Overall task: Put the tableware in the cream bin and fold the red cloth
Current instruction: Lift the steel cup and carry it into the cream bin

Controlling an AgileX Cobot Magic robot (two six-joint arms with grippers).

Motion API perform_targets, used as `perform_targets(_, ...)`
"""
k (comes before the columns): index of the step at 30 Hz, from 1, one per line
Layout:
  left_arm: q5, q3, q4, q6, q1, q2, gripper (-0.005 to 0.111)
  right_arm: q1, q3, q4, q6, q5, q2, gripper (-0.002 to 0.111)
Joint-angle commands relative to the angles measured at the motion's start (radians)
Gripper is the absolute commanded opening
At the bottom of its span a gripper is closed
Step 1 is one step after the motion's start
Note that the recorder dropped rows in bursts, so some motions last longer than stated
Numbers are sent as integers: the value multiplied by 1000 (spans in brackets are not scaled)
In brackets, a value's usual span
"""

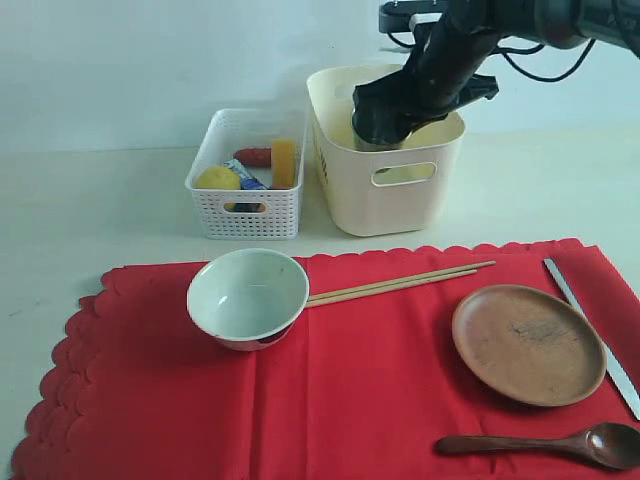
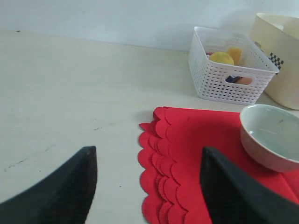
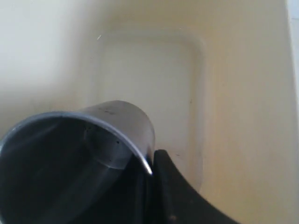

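- The left gripper hovers over the bare table at the cloth's scalloped edge, its jaws apart with nothing between them.
- A red cloth lies spread flat across the front of the table.
- A white basket holding food stands behind the cloth, just beside the cream bin.
- A bowl sits upright on the cloth, with chopsticks lying to its right.
- The cream bin stands behind the cloth.
- The right gripper reaches down into the bin, pinching the rim of a steel cup held above the bin's floor.
- A brown plate rests on the cloth, a knife along its right side and a spoon in front.
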Motion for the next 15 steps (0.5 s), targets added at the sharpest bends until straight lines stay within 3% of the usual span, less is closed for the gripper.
perform_targets(1,-6,2,-7,-6,3,-5,62,-4,-16,-13,-13,-11,30,0)
perform_targets(9,-6,2,-7,-6,3,-5,62,-4,-22,-33,-24,-26,69,2)
perform_targets(12,-6,2,-7,-6,3,-5,62,-4,-22,-36,-31,-35,75,13)
perform_targets(15,-6,2,-7,-6,3,-5,62,-4,-22,-36,-33,-44,71,31)
